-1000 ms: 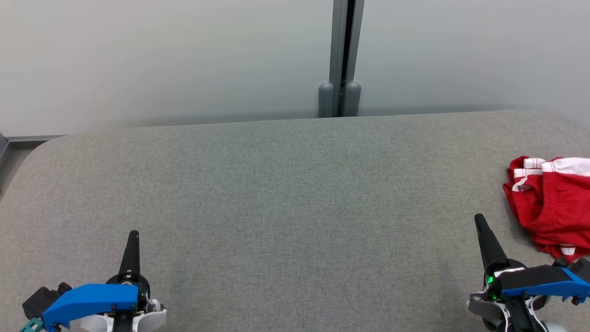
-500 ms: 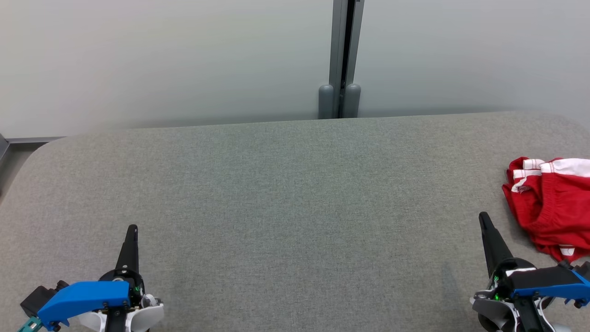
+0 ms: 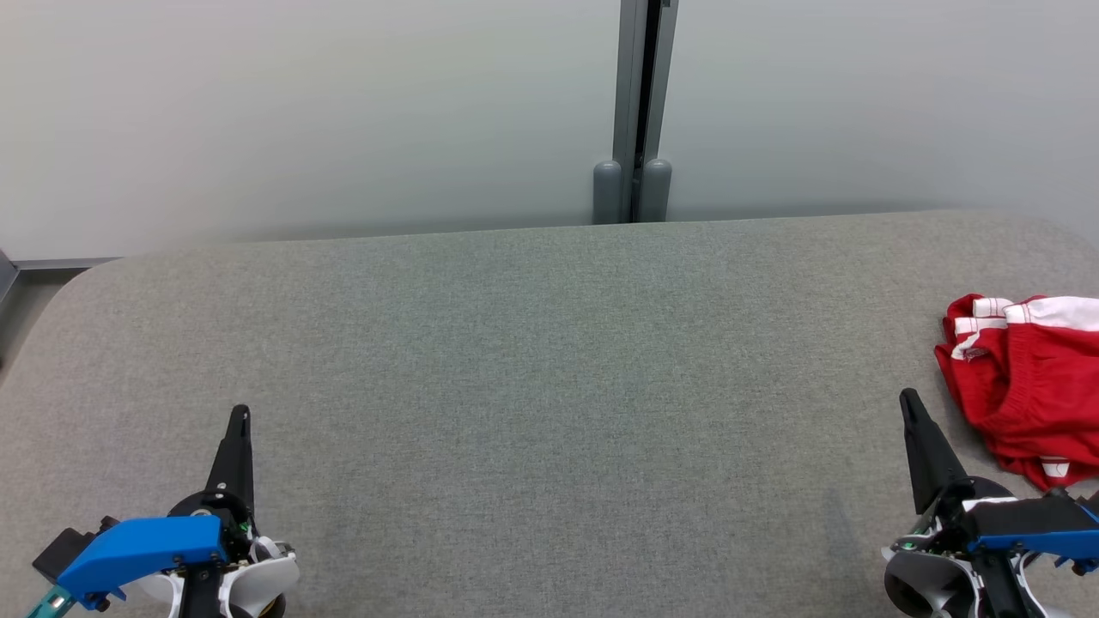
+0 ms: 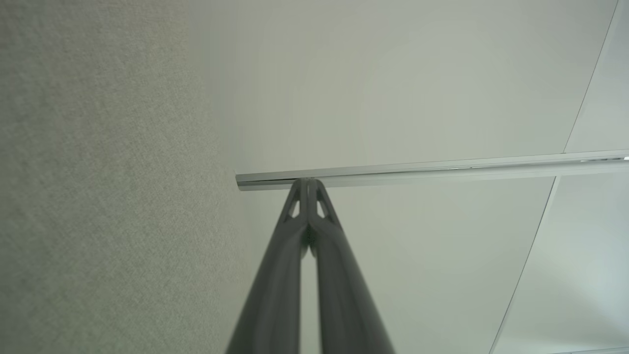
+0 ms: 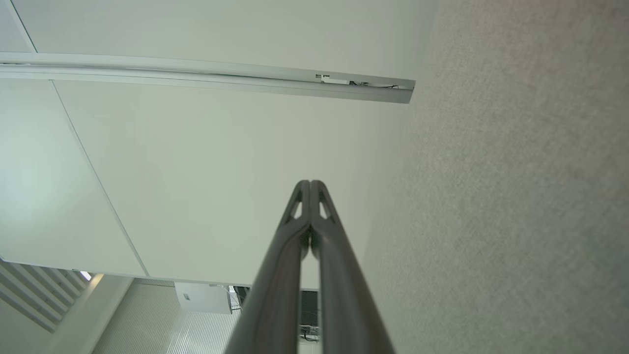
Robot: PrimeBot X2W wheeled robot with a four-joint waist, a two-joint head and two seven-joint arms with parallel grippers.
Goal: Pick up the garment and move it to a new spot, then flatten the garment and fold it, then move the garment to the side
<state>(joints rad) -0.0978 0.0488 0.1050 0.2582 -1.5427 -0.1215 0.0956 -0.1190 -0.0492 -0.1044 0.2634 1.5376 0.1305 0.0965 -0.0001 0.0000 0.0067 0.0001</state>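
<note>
Garment (image 3: 1026,386) is seen loosely folded at the far right of the counter (image 3: 549,343), red with white trim, cut off by the head view's right edge. The counter's right edge is not seen there.

Left end effector (image 3: 239,414) is pinched fully together, nothing held, low at the near left over the counter. Right end effector (image 3: 907,396) is likewise pinched together and holds nothing. It is parked just left of the garment, apart from it.

Edges: the counter's far edge runs along the wall (image 3: 300,112), with a rounded corner at far left and another at far right. A grey post (image 3: 637,103) is set in the wall behind the counter's middle. A strip of floor (image 3: 17,300) is seen past the left corner.

Room: a wide stretch of bare grey counter lies between the two end effectors and runs to the far edge.

Labels: a small white patch (image 3: 1056,468) is seen at the garment's near hem, too small to be read.
</note>
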